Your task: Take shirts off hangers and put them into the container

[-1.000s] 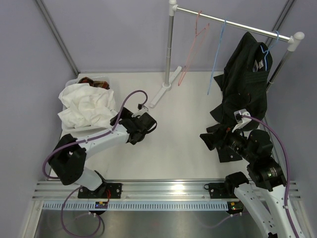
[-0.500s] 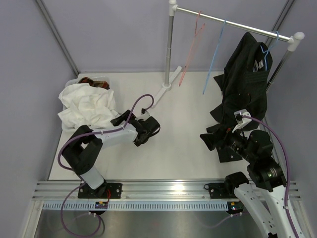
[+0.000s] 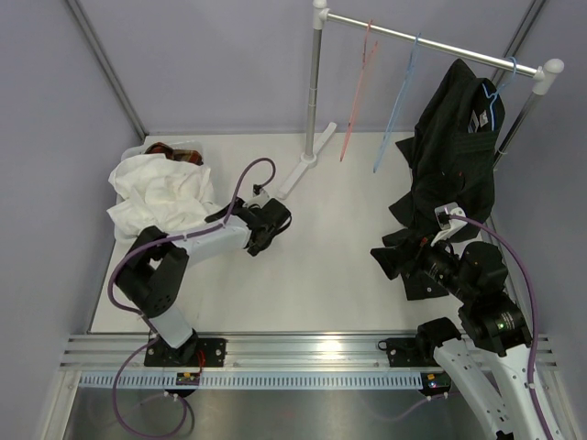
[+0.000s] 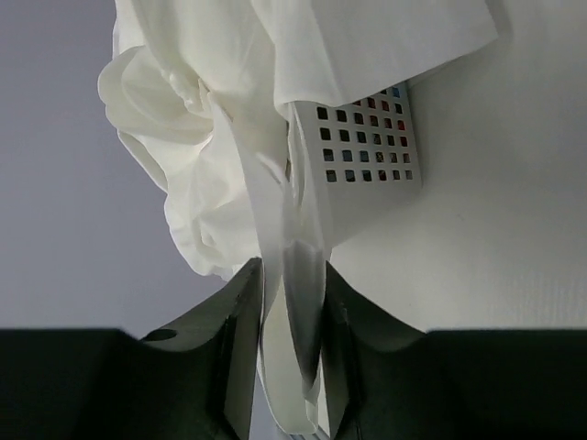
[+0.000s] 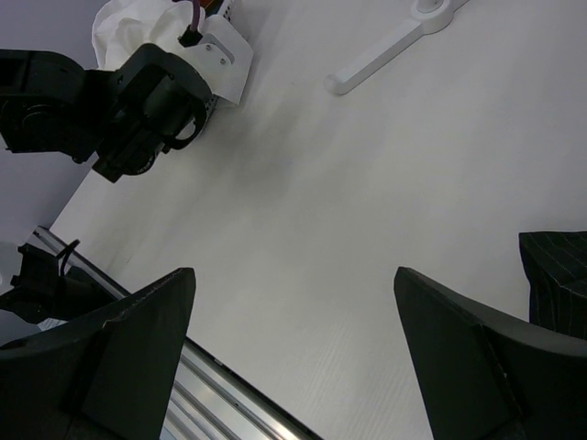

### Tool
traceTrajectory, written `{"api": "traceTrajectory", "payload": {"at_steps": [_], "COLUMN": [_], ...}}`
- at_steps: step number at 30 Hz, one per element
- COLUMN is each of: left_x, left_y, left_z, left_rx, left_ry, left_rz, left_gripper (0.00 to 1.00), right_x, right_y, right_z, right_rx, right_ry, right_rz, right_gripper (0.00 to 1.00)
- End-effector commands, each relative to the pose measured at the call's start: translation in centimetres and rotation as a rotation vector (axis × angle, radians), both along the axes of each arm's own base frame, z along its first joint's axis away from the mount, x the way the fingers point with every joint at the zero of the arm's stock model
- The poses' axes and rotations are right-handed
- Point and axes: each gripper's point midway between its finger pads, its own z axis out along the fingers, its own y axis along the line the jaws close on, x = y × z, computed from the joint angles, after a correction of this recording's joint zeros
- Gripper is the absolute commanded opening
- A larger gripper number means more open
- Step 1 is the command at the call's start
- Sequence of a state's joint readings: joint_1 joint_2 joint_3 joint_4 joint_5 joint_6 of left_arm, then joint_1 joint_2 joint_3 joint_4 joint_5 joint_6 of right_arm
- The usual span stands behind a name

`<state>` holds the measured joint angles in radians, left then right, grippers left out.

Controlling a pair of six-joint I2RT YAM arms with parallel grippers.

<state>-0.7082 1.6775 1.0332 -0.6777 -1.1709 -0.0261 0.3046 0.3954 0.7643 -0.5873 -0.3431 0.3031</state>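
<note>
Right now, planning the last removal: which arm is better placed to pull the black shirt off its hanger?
The right arm: open jaws beside the black shirt; the left arm pinches the white shirt near the container.

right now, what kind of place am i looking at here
Probably a robot test cell staged for laundry, not a home: left arm and right arm bolted to a slotted metal rail, bare grey walls, and a small clothes rail holding a black shirt.
</note>
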Motion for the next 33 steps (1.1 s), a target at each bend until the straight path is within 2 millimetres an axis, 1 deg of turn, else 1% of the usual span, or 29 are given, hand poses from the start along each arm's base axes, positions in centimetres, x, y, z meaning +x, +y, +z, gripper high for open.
{"api": "traceTrajectory", "payload": {"at_steps": [1, 3, 5, 6, 8, 9, 10, 11, 12, 13, 14, 15, 16, 17, 18, 19, 20, 21, 22, 23, 24, 25, 27, 28, 29, 33], "left_x": [1.2, 1.4, 1.5, 1.7, 2.3, 2.7, 3.1, 4.1, 4.6, 5.4, 6.6, 7.2, 8.1, 8.9, 9.2, 9.7, 10.0, 9.9, 9.8, 9.7, 9.4, 9.0, 8.2, 8.3, 8.0, 7.7], "left_y": [-0.3, 0.2, 1.5, 2.8, 3.8, 5.3, 5.5, 5.9, 7.2, 7.2, 7.2, 8.3, 8.2, 8.6, 10.0, 10.9, 10.7, 11.7, 11.9, 12.4, 12.5, 12.4, 13.2, 13.0, 13.1, 12.3], "left_z": [3.7, 4.2, 4.2, 4.6, 5.4, 6.0, 6.2, 7.3, 7.7, 8.1, 8.9, 9.1, 8.7, 8.7, 8.0, 6.4, 5.4, 4.3, 3.1, 1.3, 0.1, -1.5, -3.9, -4.6, -5.5, -6.7], "left_rx": [-0.097, -0.119, -0.137, -0.150, -0.194, -0.221, -0.267, -0.311, -0.337, -0.390, -0.437, -0.457, -0.507, -0.544, -0.560, -0.589, -0.599, -0.600, -0.600, -0.596, -0.602, -0.636, -0.670, -0.699, -0.704, -0.737], "left_ry": [-0.143, -0.155, -0.161, -0.175, -0.206, -0.229, -0.236, -0.282, -0.307, -0.315, -0.366, -0.389, -0.391, -0.421, -0.427, -0.414, -0.395, -0.387, -0.362, -0.324, -0.303, -0.277, -0.237, -0.213, -0.184, -0.121], "left_rz": [0.025, 0.040, 0.081, 0.119, 0.158, 0.204, 0.214, 0.227, 0.263, 0.247, 0.241, 0.259, 0.244, 0.244, 0.277, 0.307, 0.313, 0.353, 0.367, 0.393, 0.409, 0.429, 0.498, 0.502, 0.518, 0.519], "left_gripper": [0.20, 0.09, 0.00, 0.00, 0.00, 0.00, 0.00, 0.00, 0.00, 0.00, 0.00, 0.00, 0.00, 0.00, 0.00, 0.00, 0.00, 0.00, 0.00, 0.00, 0.00, 0.01, 0.04, 0.06, 0.07, 0.19], "right_x": [-0.2, -0.2, -0.2, -0.2, -0.2, -0.2, -0.2, -0.3, -0.2, -0.2, -0.3, -0.2, -0.3, -0.2, -0.2, -0.2, -0.2, -0.1, -0.1, 0.0, 0.0, 0.1, 0.2, 0.2, 0.2, 0.1], "right_y": [0.4, 0.4, 0.4, 0.4, 0.4, 0.4, 0.4, 0.4, 0.4, 0.4, 0.4, 0.4, 0.4, 0.3, 0.3, 0.3, 0.3, 0.3, 0.3, 0.3, 0.3, 0.3, 0.5, 0.5, 0.6, 0.5], "right_z": [0.8, 0.8, 0.8, 0.8, 0.8, 0.8, 0.8, 0.8, 0.8, 0.7, 0.7, 0.8, 0.7, 0.7, 0.6, 0.6, 0.6, 0.5, 0.5, 0.6, 0.4, 0.4, 0.4, 0.4, 0.4, 0.3], "right_rx": [0.019, 0.019, 0.020, 0.019, 0.019, 0.019, 0.019, 0.019, 0.019, 0.018, 0.018, 0.018, 0.016, 0.017, 0.015, 0.013, 0.013, 0.012, 0.012, 0.012, 0.011, 0.011, 0.014, 0.014, 0.016, 0.017], "right_ry": [-0.036, -0.036, -0.033, -0.034, -0.034, -0.033, -0.032, -0.034, -0.033, -0.030, -0.030, -0.031, -0.031, -0.028, -0.026, -0.025, -0.025, -0.021, -0.021, -0.022, -0.018, -0.016, -0.014, -0.014, -0.013, -0.014], "right_rz": [0.026, 0.026, 0.026, 0.026, 0.026, 0.028, 0.028, 0.028, 0.028, 0.028, 0.028, 0.026, 0.026, 0.023, 0.023, 0.020, 0.019, 0.017, 0.017, 0.016, 0.017, 0.017, 0.023, 0.026, 0.029, 0.027], "right_gripper": [0.99, 0.99, 0.99, 0.99, 0.99, 0.99, 0.99, 0.99, 0.99, 0.99, 0.99, 1.00, 0.99, 0.99, 1.00, 1.00, 1.00, 1.00, 0.99, 0.99, 0.99, 0.99, 0.99, 1.00, 0.99, 0.99]}}
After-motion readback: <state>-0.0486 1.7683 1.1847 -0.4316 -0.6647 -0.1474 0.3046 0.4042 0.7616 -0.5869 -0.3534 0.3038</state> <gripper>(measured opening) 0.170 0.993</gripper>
